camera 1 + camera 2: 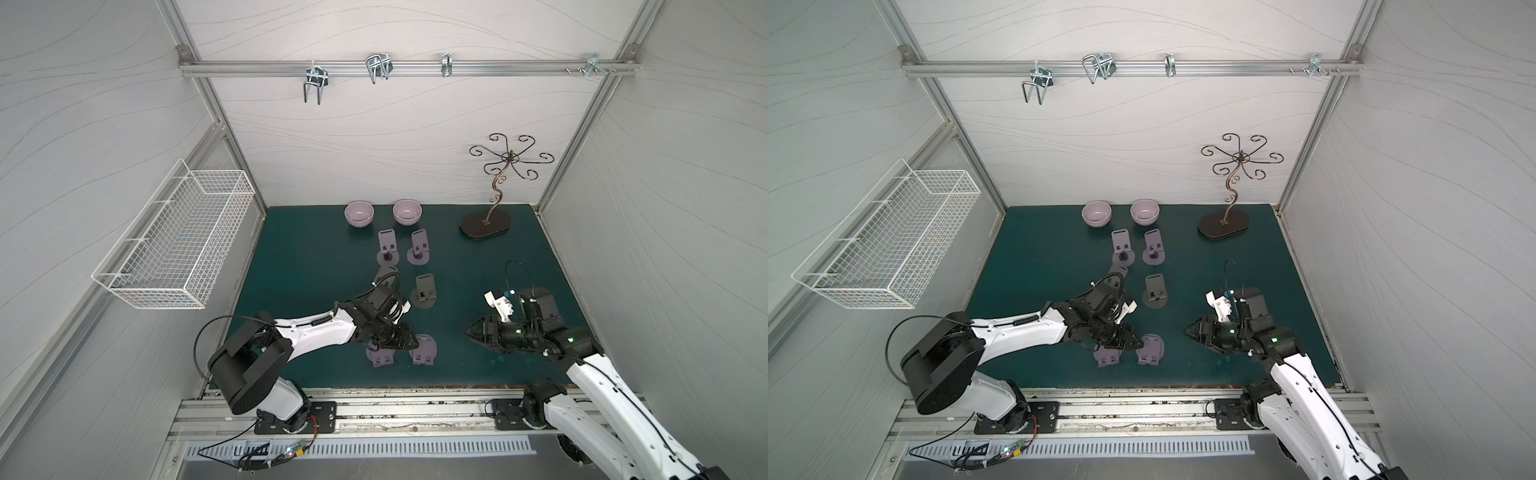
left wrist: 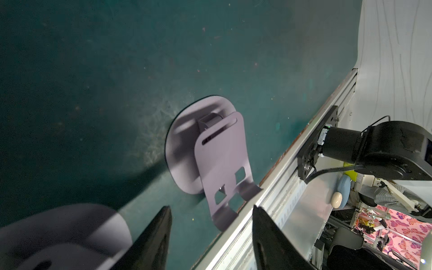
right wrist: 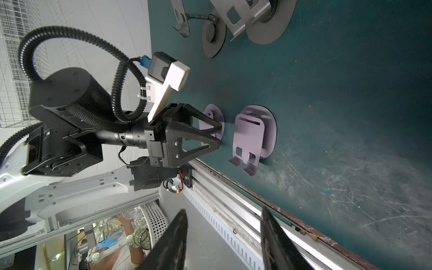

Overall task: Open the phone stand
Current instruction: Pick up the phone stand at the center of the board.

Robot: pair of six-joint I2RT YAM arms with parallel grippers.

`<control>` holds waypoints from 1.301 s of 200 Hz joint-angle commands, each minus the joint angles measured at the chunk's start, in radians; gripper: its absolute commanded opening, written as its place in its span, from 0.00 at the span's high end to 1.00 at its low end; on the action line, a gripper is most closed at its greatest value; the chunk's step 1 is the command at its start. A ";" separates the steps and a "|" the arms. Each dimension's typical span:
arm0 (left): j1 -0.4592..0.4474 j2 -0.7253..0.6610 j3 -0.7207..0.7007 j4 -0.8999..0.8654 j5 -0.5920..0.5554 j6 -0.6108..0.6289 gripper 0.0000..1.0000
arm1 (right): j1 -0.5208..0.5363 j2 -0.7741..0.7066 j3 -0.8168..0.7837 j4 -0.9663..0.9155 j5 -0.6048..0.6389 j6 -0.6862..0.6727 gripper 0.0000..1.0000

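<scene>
Left hand (image 2: 211,208), open and empty, is hovering beside the folded phone stand (image 2: 222,163) lying by the front rail (image 2: 275,194) of the bench (image 2: 93,93), probably to unfold it, while right hand (image 3: 223,209) is hanging open farther along that rail.

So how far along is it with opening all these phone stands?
Done: the rear pair of stands and the middle stand are propped up. In hand: the left gripper, jaws open, hovers at the right front stand, gripping nothing; the right gripper is open and empty. Left: the right front stand and the left front stand lie low over their bases, apparently not yet fully raised.
</scene>
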 commanded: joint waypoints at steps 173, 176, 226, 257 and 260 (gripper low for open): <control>0.003 0.172 0.083 0.173 0.048 0.039 0.43 | 0.055 0.060 0.000 0.065 0.041 0.020 0.34; 0.003 0.168 0.085 0.172 0.048 0.040 0.43 | 0.055 0.059 -0.001 0.067 0.042 0.022 0.34; 0.003 0.216 0.152 0.113 0.098 0.082 0.43 | 0.060 0.066 -0.006 0.082 0.038 0.025 0.35; 0.002 0.247 0.149 0.135 0.141 0.079 0.43 | 0.062 0.062 -0.006 0.081 0.043 0.027 0.35; 0.002 0.250 0.149 0.133 0.144 0.081 0.43 | 0.062 0.063 -0.005 0.082 0.043 0.027 0.35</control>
